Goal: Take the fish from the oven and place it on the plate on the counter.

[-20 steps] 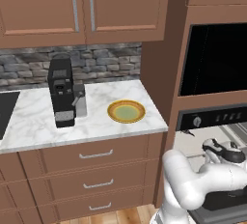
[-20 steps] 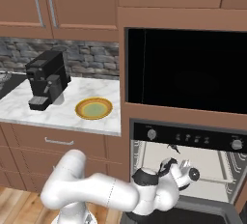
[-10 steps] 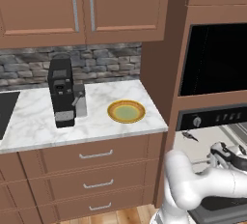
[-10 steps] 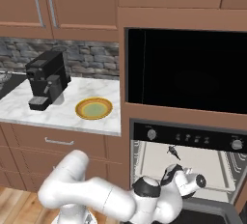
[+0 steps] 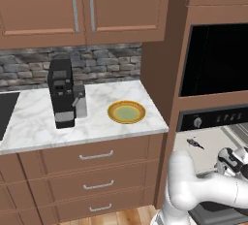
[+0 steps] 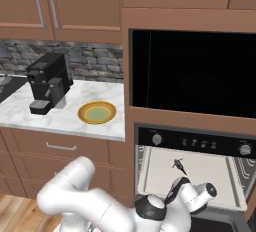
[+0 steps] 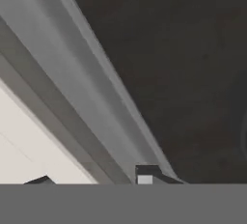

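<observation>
Fish (image 6: 177, 165), tiny slender dark grey shape w/ thin tail, lies alone on the pale inner tray (image 6: 210, 173) of the oven (image 6: 195, 141), toward the tray's left-centre, bare tray all round it; nothing touching it, not yet picked. L to R across the scene: black coffee machine (image 5: 62, 93) stands on the white marble counter w/ grey veins (image 5: 29, 122), toward its middle; just right of it, apart, the round shallow plate w/ golden-yellow rim and pale green centre (image 5: 126, 112), sitting near the counter's right end and front edge, prob. placed there as the drop spot since it is the counter thing closest to the oven. Plate holds nothing. Brown cabinet post separates counter end from the oven opening, so a carry from tray to plate has to come out, up and over that corner. Oven's black control strip w/ silver knob (image 6: 157, 139) runs right above the opening; headroom btwn strip and tray looks tight for a wrist. Gripper (image 6: 186, 196), in right base view, sits low at the tray's front lip, below and just right of the fish, near but clearly apart. Hand view gives grey rails and a dark panel, so cam looks along the oven's edge rather than at the fish. Jaws: two dark tips w/ a gap btwn them, holding nothing; read as part open. Judgement: tray-pulling stage, approx. early in task; room is freest above the tray's middle, tightest at the front lip and rack sides on the right.
</observation>
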